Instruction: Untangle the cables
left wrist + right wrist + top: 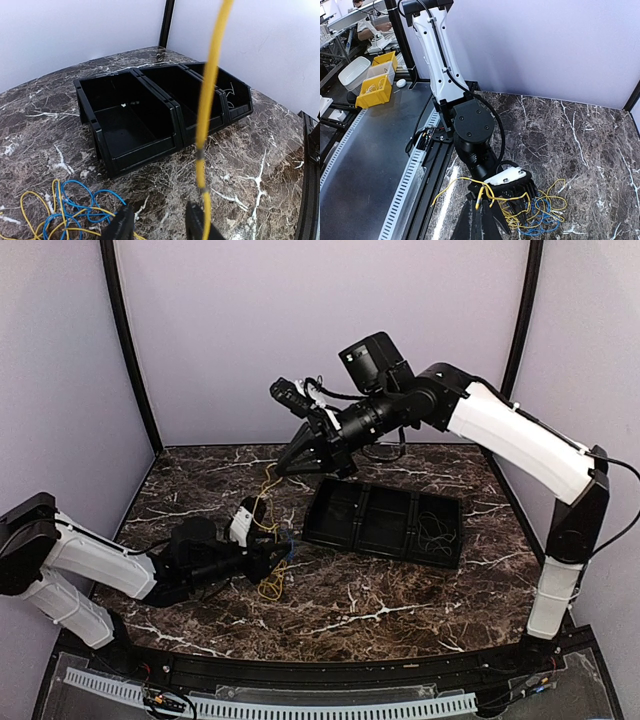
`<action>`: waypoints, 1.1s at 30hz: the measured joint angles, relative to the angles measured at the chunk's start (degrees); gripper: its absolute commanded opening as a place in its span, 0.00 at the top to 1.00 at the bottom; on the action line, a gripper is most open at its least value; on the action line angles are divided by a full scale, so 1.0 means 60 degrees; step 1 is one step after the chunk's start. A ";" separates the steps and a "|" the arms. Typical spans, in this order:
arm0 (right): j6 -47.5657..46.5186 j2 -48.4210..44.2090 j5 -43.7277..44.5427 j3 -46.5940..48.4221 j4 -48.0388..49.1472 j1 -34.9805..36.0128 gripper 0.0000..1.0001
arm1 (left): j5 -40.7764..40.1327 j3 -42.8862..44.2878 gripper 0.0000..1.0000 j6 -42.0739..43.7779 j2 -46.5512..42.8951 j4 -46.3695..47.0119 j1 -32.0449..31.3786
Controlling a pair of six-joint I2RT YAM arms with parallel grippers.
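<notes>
The right gripper [292,464], black and two-fingered, hangs high over the back half of the dark marble-patterned tabletop [400,600]. Its jaws are pinched on one end of a thin yellow cable [210,100], which hangs slack down to the knot. The left gripper [159,216] sits low, between the middle and the left edge of the bench, with its jaws apart and nothing visible between them. The slack strand passes just in front of its right finger. Beside its left finger lies the tangle itself, more yellow loops wound through a thin blue cable [82,212], flat on the surface. The step in hand looks like drawing the yellow one free. Doing it well likely means the low gripper closing on the blue loops to pin them, with any lift slow and straight, so the knot opens rather than tightening or riding up whole. A black plastic tray [135,152] with three compartments stands just right of the tangle, toward the right edge. A thin pale grey cable [435,535] lies coiled in the compartment nearest that edge. The tray's near wall could snag a swinging loop, and the yellow strand itself crosses the low gripper's closing path.
</notes>
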 measured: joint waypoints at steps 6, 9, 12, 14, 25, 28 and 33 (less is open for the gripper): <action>-0.0317 -0.0499 0.0543 -0.0211 -0.0106 0.0000 1.00 | -0.0328 0.0168 0.84 0.0339 0.1566 0.1235 -0.0018; -0.0663 -0.1060 0.1049 -0.0175 -0.0222 -0.0091 1.00 | -0.0484 0.0240 0.86 0.0477 0.2120 0.1337 -0.0018; -0.0874 -0.1628 0.0958 0.0248 -0.0386 -0.0619 1.00 | -0.0608 0.0350 0.89 0.0568 0.2503 0.1217 -0.0018; -0.0940 -0.1974 0.0809 0.0648 -0.0423 -0.1406 1.00 | -0.0747 0.0397 0.91 0.0583 0.2677 0.1093 -0.0018; -0.0943 -0.3337 0.0346 0.1089 -0.0699 -0.3701 1.00 | -0.1406 0.0280 0.94 0.0175 0.2918 0.0608 -0.0033; -0.0852 -0.3497 0.0324 0.0776 -0.0699 -0.4065 1.00 | -0.1621 0.0197 0.93 0.0036 0.2823 0.0204 -0.0033; -0.0488 -0.3566 0.0109 0.0670 -0.0627 -0.5421 1.00 | -0.1971 -0.0372 0.90 -0.0164 0.2331 0.0087 -0.0033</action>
